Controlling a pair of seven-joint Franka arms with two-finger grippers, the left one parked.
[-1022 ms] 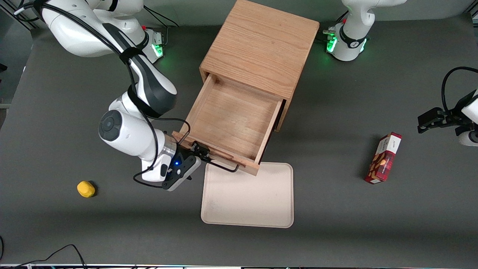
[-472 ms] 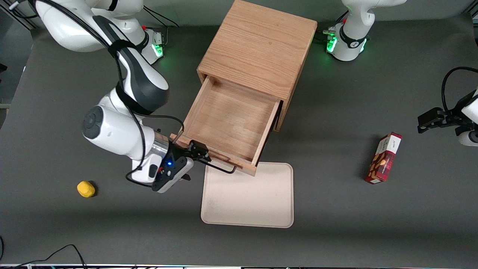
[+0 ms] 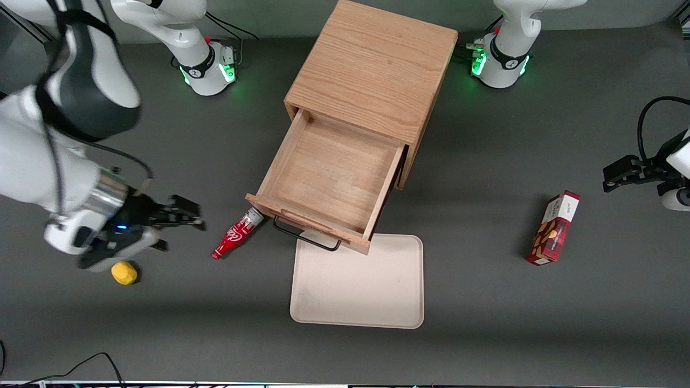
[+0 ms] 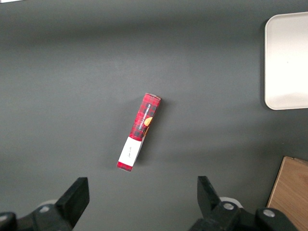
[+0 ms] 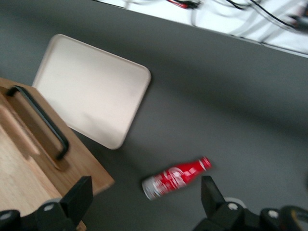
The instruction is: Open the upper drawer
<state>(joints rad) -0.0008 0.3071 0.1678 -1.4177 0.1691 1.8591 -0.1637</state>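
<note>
The upper drawer (image 3: 330, 180) stood pulled well out of the wooden cabinet (image 3: 372, 70), toward the front camera, its oak floor bare and its black wire handle (image 3: 304, 238) hanging over the edge of the cream tray (image 3: 357, 302), which held nothing either. The gripper (image 3: 186, 214) hung well apart from the drawer, toward the working arm's end of the table, its fingers spread wide and grasping nothing. A red bottle (image 3: 235, 235) lay on its side between the gripper and the drawer's front corner. A yellow object (image 3: 124, 272) sat near the gripper, nearer the front camera. A red box (image 3: 554, 227) lay toward the parked arm's end.
</note>
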